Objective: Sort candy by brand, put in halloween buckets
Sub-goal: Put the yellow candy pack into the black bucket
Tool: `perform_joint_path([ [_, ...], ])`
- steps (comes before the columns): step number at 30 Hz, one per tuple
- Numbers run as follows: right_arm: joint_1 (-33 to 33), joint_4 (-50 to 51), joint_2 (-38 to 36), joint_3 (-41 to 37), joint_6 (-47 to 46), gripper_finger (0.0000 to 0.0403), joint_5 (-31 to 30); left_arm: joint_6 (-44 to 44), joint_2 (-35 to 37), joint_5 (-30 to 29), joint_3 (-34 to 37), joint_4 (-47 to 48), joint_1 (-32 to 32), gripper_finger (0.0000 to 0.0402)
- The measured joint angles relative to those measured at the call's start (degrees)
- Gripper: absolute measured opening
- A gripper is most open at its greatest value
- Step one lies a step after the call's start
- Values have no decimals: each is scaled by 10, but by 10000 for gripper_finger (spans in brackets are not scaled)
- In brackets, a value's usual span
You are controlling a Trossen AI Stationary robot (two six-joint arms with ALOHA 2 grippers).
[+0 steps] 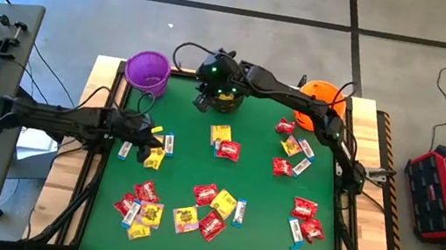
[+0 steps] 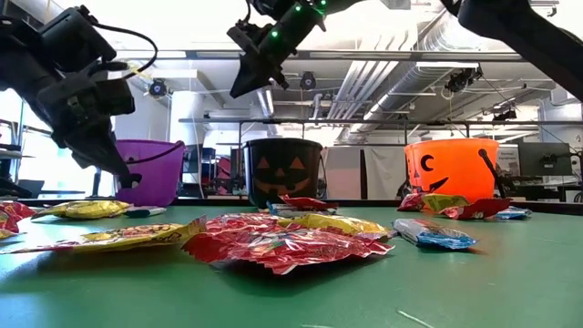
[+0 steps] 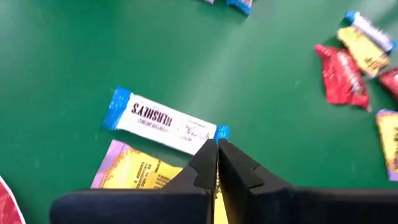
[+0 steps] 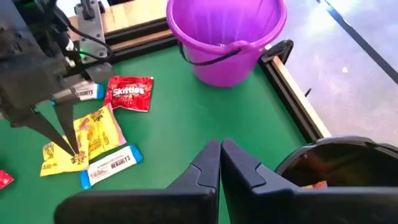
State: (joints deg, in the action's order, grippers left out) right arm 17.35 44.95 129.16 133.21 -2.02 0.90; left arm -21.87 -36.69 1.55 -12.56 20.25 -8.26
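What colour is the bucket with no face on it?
Purple. The bucket shows best in the right wrist view, at the table's corner.

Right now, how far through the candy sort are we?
Early. Done: the black bucket already holds some yellow candy. In hand: the left gripper is empty above a yellow packet near the purple bucket; the right gripper hangs closed over the black bucket's rim, holding nothing visible. Left: dozens of red, yellow and white-and-blue pieces are scattered on the green mat. The orange bucket is partly hidden by the arm.
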Motion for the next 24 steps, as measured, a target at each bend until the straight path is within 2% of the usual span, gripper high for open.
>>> perform_joint_path([
  [8, -28, -36, -1, 0, -10, 0, 6, 0, -44, -7, 0, -9, 24, 69],
  [16, -56, -67, 6, -1, -23, 0, -4, 0, -58, -7, 0, -16, 36, 124],
  [24, -83, -138, 2, -93, -53, 0, -7, -6, -66, -36, 0, -14, 36, 157],
])
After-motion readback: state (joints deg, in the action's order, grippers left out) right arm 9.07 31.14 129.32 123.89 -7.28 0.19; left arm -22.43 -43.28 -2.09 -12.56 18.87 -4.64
